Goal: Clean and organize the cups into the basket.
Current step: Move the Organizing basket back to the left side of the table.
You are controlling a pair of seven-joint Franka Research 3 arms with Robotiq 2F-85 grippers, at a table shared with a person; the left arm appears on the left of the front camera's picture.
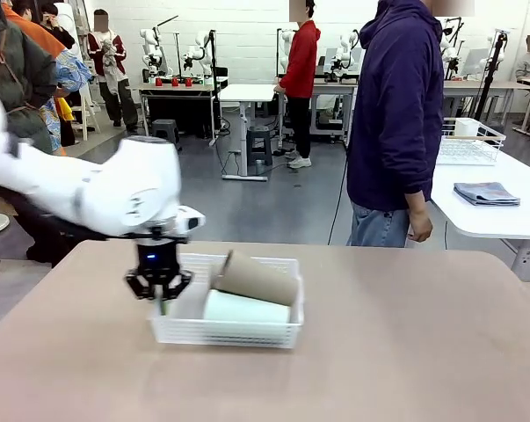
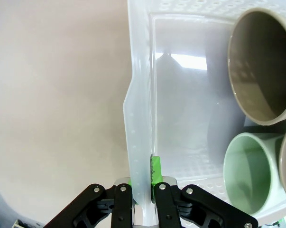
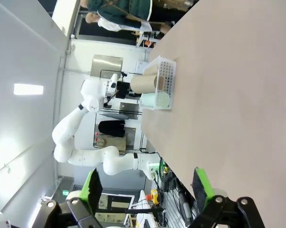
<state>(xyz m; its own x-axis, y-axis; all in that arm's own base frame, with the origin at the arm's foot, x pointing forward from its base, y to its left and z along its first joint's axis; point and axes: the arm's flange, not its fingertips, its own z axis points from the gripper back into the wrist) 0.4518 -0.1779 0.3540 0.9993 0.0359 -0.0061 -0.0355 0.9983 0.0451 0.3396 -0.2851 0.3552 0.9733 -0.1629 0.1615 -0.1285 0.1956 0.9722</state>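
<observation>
White basket (image 1: pixel 227 332) holds brown cup (image 1: pixel 257 280) and green cup (image 1: pixel 245 309); left jaws clamp its rim, right jaws apart.

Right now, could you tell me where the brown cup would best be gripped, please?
Probably at its open mouth: the brown cup lies on its side across the basket, resting over the green cup. One finger inside the rim, coming from the left gripper's side, seems best.

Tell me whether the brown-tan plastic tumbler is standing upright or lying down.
Lying down. The tapered brown-tan plastic tumbler rests on its side in the shallow white mesh basket, partly over the pale mint green tumbler; its open mouth faces the left wrist camera.
</observation>
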